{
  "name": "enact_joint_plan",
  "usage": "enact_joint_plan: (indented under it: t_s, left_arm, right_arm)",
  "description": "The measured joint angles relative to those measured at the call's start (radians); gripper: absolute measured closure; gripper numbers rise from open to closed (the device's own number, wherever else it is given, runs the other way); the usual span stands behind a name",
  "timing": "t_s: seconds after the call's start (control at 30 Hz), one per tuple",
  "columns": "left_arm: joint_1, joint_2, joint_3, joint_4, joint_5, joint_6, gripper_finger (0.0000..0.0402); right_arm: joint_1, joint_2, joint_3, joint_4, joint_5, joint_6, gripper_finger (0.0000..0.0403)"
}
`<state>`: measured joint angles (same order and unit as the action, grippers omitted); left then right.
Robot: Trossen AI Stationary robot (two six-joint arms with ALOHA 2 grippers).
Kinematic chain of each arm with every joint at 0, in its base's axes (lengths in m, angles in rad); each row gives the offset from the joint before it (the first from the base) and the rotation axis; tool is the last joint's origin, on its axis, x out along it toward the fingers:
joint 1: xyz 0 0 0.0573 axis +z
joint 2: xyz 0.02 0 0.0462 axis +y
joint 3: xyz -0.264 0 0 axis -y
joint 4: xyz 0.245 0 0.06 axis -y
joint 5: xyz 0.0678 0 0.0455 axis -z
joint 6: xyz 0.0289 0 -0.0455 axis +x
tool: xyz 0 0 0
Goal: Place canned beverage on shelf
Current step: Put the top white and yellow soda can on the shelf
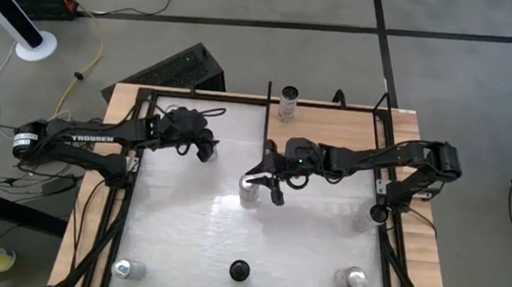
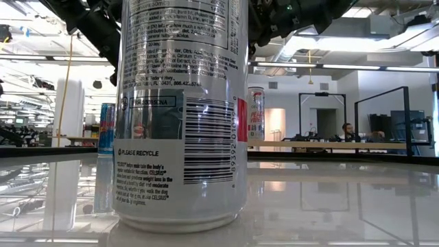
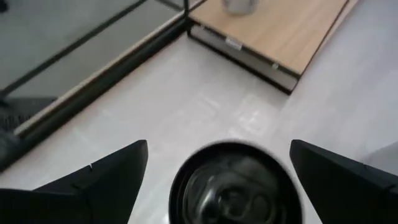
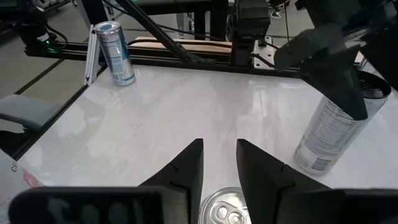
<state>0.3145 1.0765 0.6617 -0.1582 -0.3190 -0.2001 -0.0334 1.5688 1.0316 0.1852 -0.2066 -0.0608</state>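
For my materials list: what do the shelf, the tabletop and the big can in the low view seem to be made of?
The shelf: pale wood or wood-look laminate, matte, with a black edge. The tabletop: hard glossy white sheet, perhaps laminate; it mirrors the cans. The can: probably aluminium, silvery sheen under printed text and barcode.

The canned beverage (image 3: 235,186) stands upright on the white tabletop (image 3: 205,93), seen from above as a dark round top with a pull tab, apart from the shelf and short of its near corner; the shelf (image 1: 333,123) is a flat light-wood plank edged in black, lying along the tabletop's far side; a second silver can (image 1: 287,99) stands upright on it, near one end.
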Motion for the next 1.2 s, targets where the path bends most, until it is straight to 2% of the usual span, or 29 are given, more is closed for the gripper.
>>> enact_joint_plan:
  t_s: [0.17,0.33,0.43,0.53,0.93,1.1,1.2]
  left_arm:
    - [0.0,0.0,0.086,-0.052,0.092,0.124,0.0023]
    - [0.0,0.0,0.181,-0.182,0.186,0.317,0.0023]
    - [0.0,0.0,0.196,-0.228,0.228,0.44,0.0023]
    - [0.003,0.001,0.181,-0.226,0.253,0.493,0.0023]
    - [0.122,0.004,0.146,-0.218,0.266,0.475,0.0023]
    - [0.171,0.004,0.146,-0.251,0.39,0.457,0.0023]
    - [0.182,0.004,0.145,-0.255,0.409,0.444,0.0023]
  right_arm:
    - [0.0,0.0,0.0,-0.007,0.0,0.0,0.0283]
    - [0.0,0.0,0.0,-0.01,0.0,0.0,0.0283]
    - [0.0,0.0,0.0,-0.021,0.0,0.0,0.0283]
    - [0.0,0.0,0.0,-0.03,0.0,0.0,0.0283]
    - [0.0,0.0,0.0,-0.046,0.0,0.0,0.0283]
    - [0.0,0.0,0.0,-0.047,-0.001,-0.001,0.0283]
    - [0.0,0.0,0.0,-0.047,0.0,-0.001,0.0283]
